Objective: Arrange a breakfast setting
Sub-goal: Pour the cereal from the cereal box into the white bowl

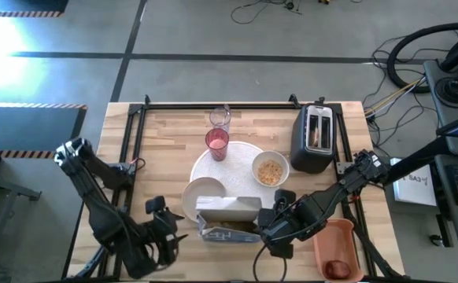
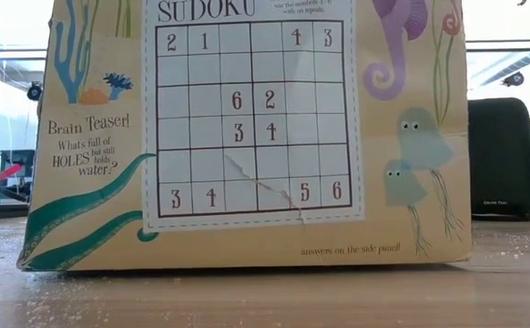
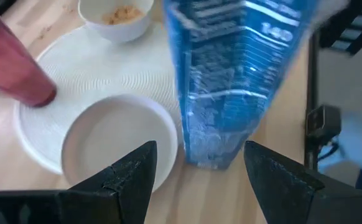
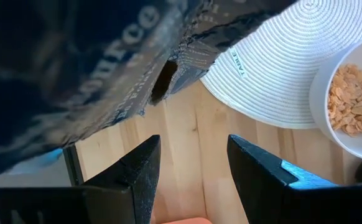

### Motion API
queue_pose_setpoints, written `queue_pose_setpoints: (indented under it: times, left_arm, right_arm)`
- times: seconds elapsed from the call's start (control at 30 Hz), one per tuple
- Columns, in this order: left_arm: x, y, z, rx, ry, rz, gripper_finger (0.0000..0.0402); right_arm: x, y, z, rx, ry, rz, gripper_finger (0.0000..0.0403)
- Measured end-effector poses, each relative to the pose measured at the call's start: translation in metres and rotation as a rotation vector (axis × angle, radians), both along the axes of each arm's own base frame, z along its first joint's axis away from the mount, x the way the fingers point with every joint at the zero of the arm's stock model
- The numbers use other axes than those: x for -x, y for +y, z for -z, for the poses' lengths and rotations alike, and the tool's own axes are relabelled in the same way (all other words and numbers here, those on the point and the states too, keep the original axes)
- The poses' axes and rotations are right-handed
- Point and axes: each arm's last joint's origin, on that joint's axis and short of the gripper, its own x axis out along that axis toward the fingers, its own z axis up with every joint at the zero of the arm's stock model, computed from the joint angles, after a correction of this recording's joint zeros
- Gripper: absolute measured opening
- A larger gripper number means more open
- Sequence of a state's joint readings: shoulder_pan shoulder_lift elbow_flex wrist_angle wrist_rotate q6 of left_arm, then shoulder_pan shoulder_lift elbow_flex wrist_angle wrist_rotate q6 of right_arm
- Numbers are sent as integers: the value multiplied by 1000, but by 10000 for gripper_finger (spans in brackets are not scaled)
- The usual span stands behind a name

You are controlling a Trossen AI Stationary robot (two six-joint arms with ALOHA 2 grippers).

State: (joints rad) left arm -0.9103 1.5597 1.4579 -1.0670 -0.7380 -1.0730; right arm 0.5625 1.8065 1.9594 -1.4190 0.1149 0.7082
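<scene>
Cereal box [image 2: 247, 137] blocks nearly the whole low view.

Even, bright illumination is seen from above; a strong glare patch lies on the floor at the far left. In the low view, blown-out windows backlight the cereal box [image 2: 247, 137], whose print stays sharp. Ahead of the left gripper [image 3: 199, 180], the box side is motion-blurred. Just above the right gripper [image 4: 190, 171], the box is dark, shadowed and out of focus.

Cereal box [image 2: 247, 137] reads "SUDOKU" and "Brain Teaser!"
</scene>
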Motion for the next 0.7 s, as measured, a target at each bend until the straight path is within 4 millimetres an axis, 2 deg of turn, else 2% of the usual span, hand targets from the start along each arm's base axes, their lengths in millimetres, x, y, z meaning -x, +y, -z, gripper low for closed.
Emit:
queue_pose_setpoints:
  times: [0.23,0.4,0.53,0.7]
  left_arm:
    - [18,26,22,52,-184,57,225]
    - [29,41,23,76,-291,71,225]
    - [34,48,24,94,-314,84,225]
    - [35,47,24,89,-290,129,225]
  right_arm:
    - [-5,3,-1,-31,-52,-9,176]
    - [-10,6,-3,-64,-104,-11,176]
    - [-13,8,-4,-88,-140,-11,176]
    - [-17,11,-6,-114,-184,-11,176]
